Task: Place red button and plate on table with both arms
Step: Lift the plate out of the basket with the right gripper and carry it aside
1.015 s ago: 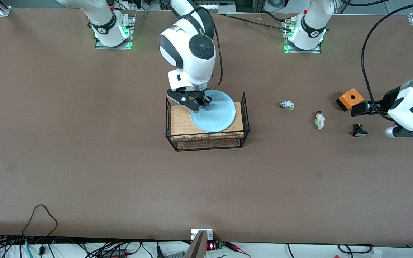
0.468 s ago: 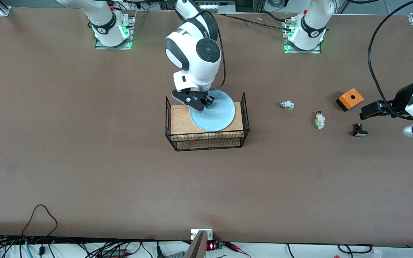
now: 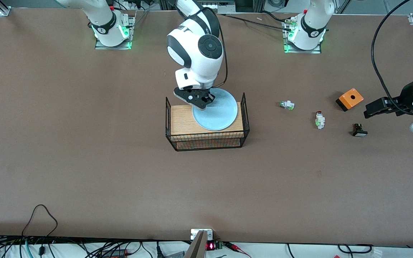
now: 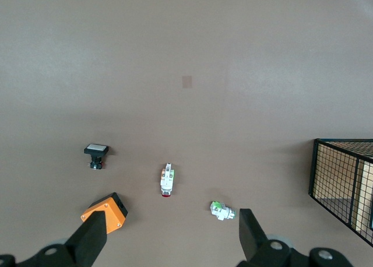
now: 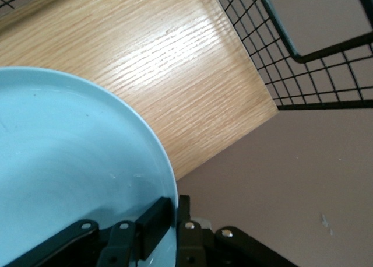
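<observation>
The right gripper (image 3: 205,101) is pinching the rim of the plate (image 3: 215,111), one finger (image 5: 152,220) lying on the upper face and the other under the edge, on the part of the rim nearest the robots' bases. The plate is lying flat on the wood top of the rack (image 3: 206,122), overhanging the wood's edge on the bases' side.

The left gripper (image 3: 375,109) is hanging in the air over the table (image 3: 84,161) at the left arm's end, its fingers (image 4: 90,239) spread wide and holding nothing.

The red button (image 3: 319,119) is lying on its side on the table, between the rack and that gripper. Its long axis is running roughly toward the front camera, with the red cap pointing to the bases and the white body toward the camera.

The green switch (image 3: 286,105) is sitting nearer the rack and a little farther from the camera than the button. The orange box (image 3: 350,99) and the black switch (image 3: 359,130) are sitting toward the left arm's end, the box farther from the camera than the black switch.
</observation>
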Tool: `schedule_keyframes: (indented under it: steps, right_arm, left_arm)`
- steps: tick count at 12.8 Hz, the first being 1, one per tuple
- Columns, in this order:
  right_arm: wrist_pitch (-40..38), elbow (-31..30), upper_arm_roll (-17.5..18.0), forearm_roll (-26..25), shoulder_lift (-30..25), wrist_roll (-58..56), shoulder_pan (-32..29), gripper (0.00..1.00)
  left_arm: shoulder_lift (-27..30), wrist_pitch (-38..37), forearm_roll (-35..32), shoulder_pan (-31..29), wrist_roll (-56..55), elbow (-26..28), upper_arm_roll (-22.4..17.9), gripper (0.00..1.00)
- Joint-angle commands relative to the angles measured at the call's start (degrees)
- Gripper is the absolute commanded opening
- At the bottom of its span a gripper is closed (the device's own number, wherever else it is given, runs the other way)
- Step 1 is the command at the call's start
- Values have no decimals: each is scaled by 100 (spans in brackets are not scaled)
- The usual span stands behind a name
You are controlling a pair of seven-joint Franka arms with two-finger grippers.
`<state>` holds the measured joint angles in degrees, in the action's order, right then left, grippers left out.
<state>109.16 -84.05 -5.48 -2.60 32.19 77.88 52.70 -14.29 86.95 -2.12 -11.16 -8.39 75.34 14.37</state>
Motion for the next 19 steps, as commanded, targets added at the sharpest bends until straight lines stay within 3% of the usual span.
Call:
schedule_keyframes:
  steps: [1, 3, 5, 16, 19]
  right_arm:
    - [-350, 55, -40, 364, -239, 96, -93, 0]
    - [-815, 55, -32, 479, -485, 96, -259, 0]
    - [-1228, 55, -40, 638, -678, 53, -339, 0]
    - [-2486, 64, -67, 1315, -1883, -79, -902, 0]
    - [-3338, 55, -207, 1280, -2251, -1086, -1129, 0]
  left_arm:
    - [320, 215, 81, -26, 536, 373, -109, 100]
    - [681, 559, 81, 567, 865, 901, -809, 100]
    - [708, 542, 107, 1168, 822, 912, -1383, 100]
    - [700, 173, 257, 949, 795, 877, -1358, 100]
    - [708, 199, 274, 949, 804, 859, -1349, 100]
